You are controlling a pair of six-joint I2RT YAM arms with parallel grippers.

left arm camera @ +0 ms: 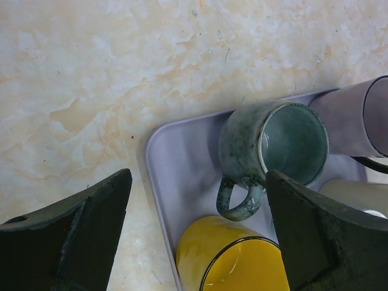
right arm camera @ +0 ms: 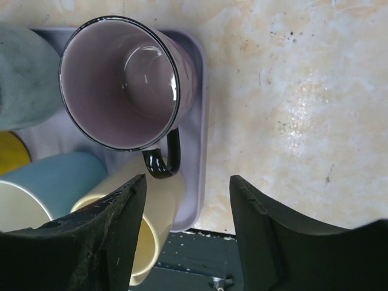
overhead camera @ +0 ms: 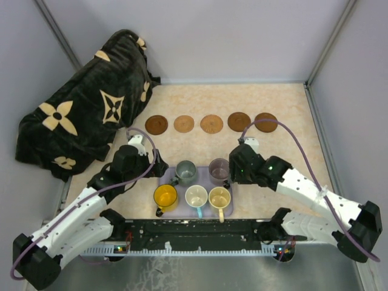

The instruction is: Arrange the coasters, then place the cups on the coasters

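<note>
Five round wooden coasters [overhead camera: 211, 123] lie in a row across the far part of the table. Five cups stand on a lavender tray [left arm camera: 182, 157]: grey-green [left arm camera: 285, 142], mauve [right arm camera: 121, 79], yellow-orange [left arm camera: 236, 260], cream with a blue handle [overhead camera: 196, 197] and pale yellow [right arm camera: 163, 188]. My left gripper [left arm camera: 200, 230] is open at the tray's left edge, its fingers either side of the grey-green cup's handle and the yellow-orange cup, touching nothing. My right gripper [right arm camera: 188, 206] is open at the tray's right edge. The mauve cup's black handle sits just beyond its left fingertip.
A black cloth with beige flower patterns [overhead camera: 85, 103] is heaped at the back left. Grey walls close the table at the back and both sides. The arms' black mounting rail [overhead camera: 200, 230] runs along the near edge, just in front of the tray.
</note>
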